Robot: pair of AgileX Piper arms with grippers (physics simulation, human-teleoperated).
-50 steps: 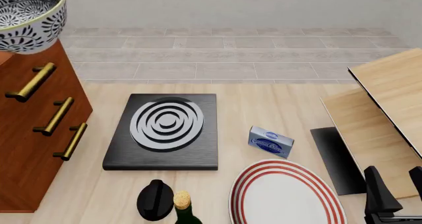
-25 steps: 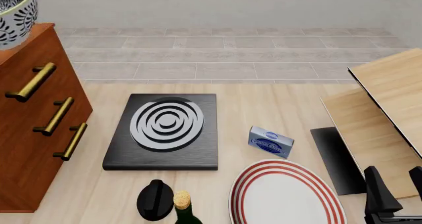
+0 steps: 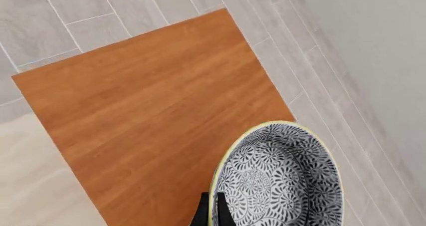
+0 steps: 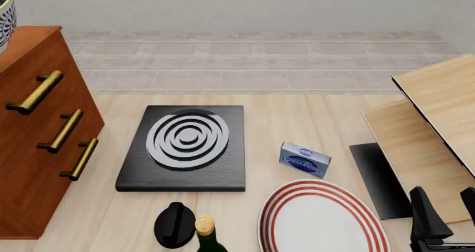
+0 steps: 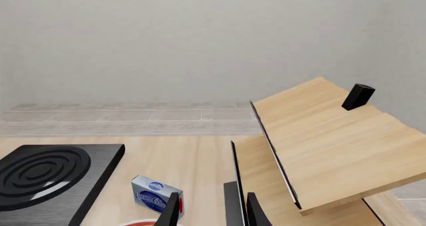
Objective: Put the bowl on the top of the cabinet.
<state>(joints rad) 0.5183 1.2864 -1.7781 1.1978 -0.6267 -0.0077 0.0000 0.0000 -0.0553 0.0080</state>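
The speckled blue-black bowl [image 3: 280, 181] with its pale yellow rim is held by my left gripper [image 3: 213, 215], which is shut on the rim, one finger inside and one outside. In the left wrist view the bowl hangs over one corner of the reddish-brown cabinet top [image 3: 146, 116], and part of it is over the grey floor tiles. Whether it touches the wood I cannot tell. In the front view only a sliver of the bowl [image 4: 6, 15] shows at the top left, above the cabinet [image 4: 37, 141]. My right gripper [image 4: 446, 210] is open near the front right, holding nothing.
A black stove plate [image 4: 186, 146] with silver rings lies mid-table. A small blue box [image 4: 304, 159] sits right of it. A white plate with red rings [image 4: 321, 221], a bottle [image 4: 206, 235] and a black knob [image 4: 173, 225] are near the front. Pale wood boards [image 4: 438, 129] lean at the right.
The bowl has moved left with my left gripper, from well inside the front view's top left corner to almost out of it. The right arm is unmoved.
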